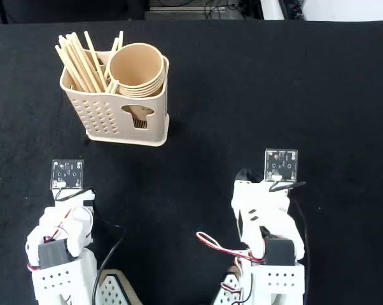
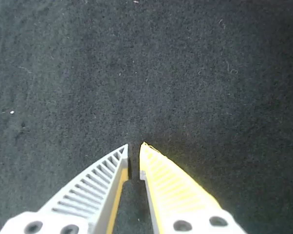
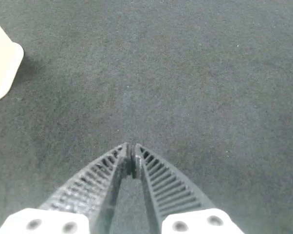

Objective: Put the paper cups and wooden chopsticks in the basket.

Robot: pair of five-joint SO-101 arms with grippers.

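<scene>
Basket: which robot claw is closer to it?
Left. The left gripper is just short of the basket, below its left end in the high view; the right gripper is farther away, off to its right.

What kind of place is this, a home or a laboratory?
Likely a robotics lab bench: the left arm and right arm stand on a black cloth, with a basket holding paper cups and chopsticks.

No text, number or sign can be read in any view. The lower-left square board (image 1: 67, 175) and the lower-right square board (image 1: 281, 165) in the high view carry only tiny marks, too small to read.
</scene>
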